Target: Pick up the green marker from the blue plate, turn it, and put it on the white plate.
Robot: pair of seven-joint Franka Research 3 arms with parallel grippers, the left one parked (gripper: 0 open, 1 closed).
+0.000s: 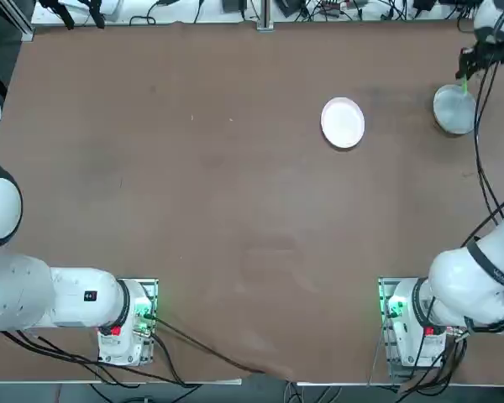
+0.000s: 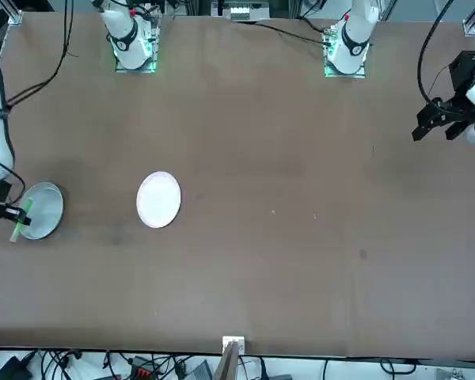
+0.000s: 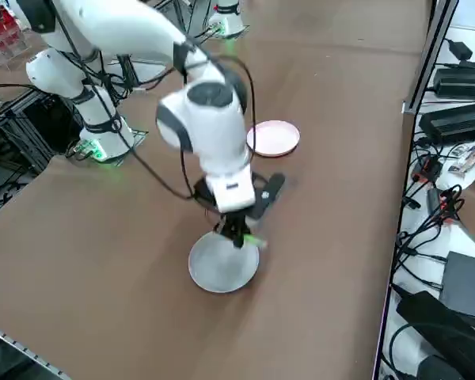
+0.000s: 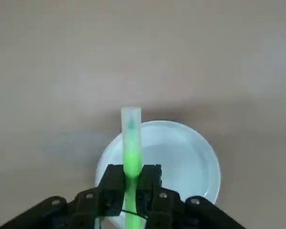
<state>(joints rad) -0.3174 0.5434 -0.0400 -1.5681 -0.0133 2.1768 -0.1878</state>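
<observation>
The right claw (image 4: 132, 183) is closed on the green marker (image 4: 131, 143), which is pinched between the two black fingers (image 4: 113, 183) near the middle of its length. In the wrist view the marker's pale capped end is seen projecting past the fingertips, out over the rim of the blue plate (image 4: 190, 157).

In the top view the claw (image 1: 468, 69) is found at the upper right of the frame, with the marker (image 1: 465, 86) just at the upper edge of the blue plate (image 1: 454, 109). From the side the marker (image 3: 252, 240) is seen held clear of the blue plate (image 3: 222, 267), roughly level.

The white plate (image 1: 343, 122) is seen to the left of the blue plate in the top view, well apart from it, on the brown table (image 1: 218, 210).
</observation>
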